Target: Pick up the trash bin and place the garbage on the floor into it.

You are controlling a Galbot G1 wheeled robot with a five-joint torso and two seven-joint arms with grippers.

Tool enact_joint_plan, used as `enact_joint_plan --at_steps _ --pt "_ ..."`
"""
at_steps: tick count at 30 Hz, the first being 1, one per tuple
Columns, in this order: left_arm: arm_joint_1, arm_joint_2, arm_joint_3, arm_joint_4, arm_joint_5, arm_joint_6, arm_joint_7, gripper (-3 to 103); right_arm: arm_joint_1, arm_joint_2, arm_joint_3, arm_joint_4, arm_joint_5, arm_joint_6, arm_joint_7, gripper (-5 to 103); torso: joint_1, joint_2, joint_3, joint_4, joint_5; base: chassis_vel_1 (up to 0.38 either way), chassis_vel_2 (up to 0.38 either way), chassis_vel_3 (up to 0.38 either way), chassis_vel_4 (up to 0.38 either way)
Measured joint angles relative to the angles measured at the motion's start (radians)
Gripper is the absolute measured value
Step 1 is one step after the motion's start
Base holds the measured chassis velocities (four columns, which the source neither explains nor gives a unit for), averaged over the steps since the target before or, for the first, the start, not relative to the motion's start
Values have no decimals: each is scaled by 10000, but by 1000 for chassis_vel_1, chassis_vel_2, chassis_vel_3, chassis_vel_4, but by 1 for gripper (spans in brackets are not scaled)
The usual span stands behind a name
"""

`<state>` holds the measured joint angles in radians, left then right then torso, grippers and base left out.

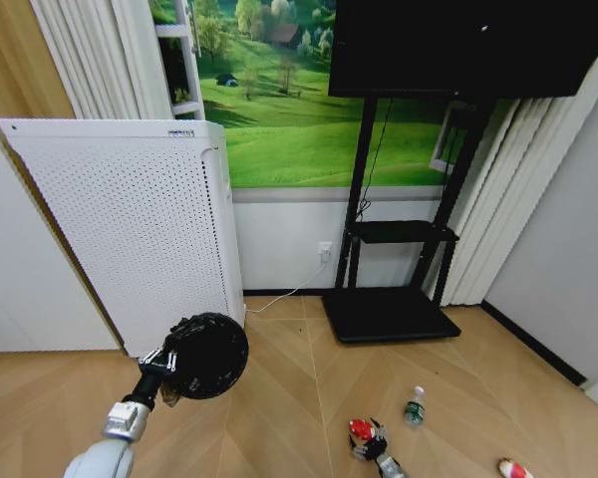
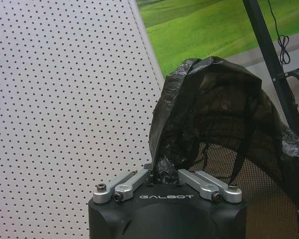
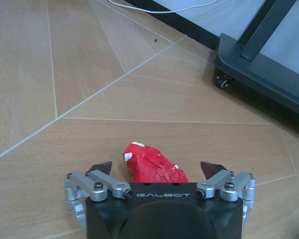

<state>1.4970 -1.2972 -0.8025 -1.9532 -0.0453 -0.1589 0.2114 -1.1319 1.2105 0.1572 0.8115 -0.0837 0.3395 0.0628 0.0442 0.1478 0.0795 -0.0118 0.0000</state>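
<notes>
- Left gripper (image 2: 164, 172): fingers drawn together on the rim of the trash bin (image 1: 207, 355), pinching the black liner bag (image 2: 189, 99) at the edge. The bin hangs clear of the wooden floor (image 1: 279, 398), tipped so that its mouth faces sideways, just in front of the white perforated appliance (image 1: 130, 229).
- Trash bin interior: in the left wrist view the black mesh wall (image 2: 254, 174) shows beneath the crumpled liner.
- Right gripper (image 3: 157, 169): low over the floor with its fingers spread wide, one on each side of a red-and-white packet (image 3: 149, 164). The packet lies between the fingertips; contact cannot be told.
- The same packet (image 1: 360, 430) appears in the head view with the right gripper directly over it.
- Clear plastic bottle (image 1: 415, 406) with green label and white cap: on the floor near that packet, toward the TV stand base (image 1: 389, 314).
- Second red-and-white packet (image 1: 514, 468): on the floor farther to the right, well apart from the bin.
</notes>
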Motion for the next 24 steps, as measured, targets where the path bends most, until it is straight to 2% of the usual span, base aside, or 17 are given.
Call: enact_joint_plan --at_steps 2,3,5,6,9,10,12,15,18,24 --pt "-6 0 5 14 1 -8 0 7 50 3 24 -88 -31 70 -61 88 -1 0 0 -1 0 0 0 0 0" --pt "-6 0 5 14 1 -8 0 7 50 3 24 -88 -31 70 -61 88 -1 0 0 -1 0 0 0 0 0" --pt "-12 1 8 34 10 -12 0 7 94 15 58 -143 -32 131 -95 78 -1 0 0 0 -1 0 0 0 0" --pt "-12 1 8 34 10 -12 0 7 94 15 58 -143 -32 131 -95 78 -1 0 0 0 -1 0 0 0 0" --pt "-13 2 14 59 19 -23 0 7 110 24 65 -162 -32 139 -72 61 0 0 0 0 -1 0 0 0 0" --pt "-13 2 14 59 19 -23 0 7 110 24 65 -162 -32 139 -72 61 0 0 0 0 -1 0 0 0 0" --pt "-11 1 16 81 29 -31 -1 7 110 23 62 -168 -31 139 -65 50 -1 0 0 0 0 0 0 0 0" --pt "-6 -5 18 104 39 -40 -1 7 107 27 63 -172 -30 139 -63 44 0 0 0 0 0 0 0 0 0" --pt "3 -17 35 117 57 -62 0 7 86 41 93 -157 -18 175 -45 30 -1 1 -1 0 -5 0 0 0 0" --pt "-17 -23 106 61 58 -63 -9 7 13 8 204 27 120 220 -46 18 -1 1 -1 1 -1 0 0 0 0"
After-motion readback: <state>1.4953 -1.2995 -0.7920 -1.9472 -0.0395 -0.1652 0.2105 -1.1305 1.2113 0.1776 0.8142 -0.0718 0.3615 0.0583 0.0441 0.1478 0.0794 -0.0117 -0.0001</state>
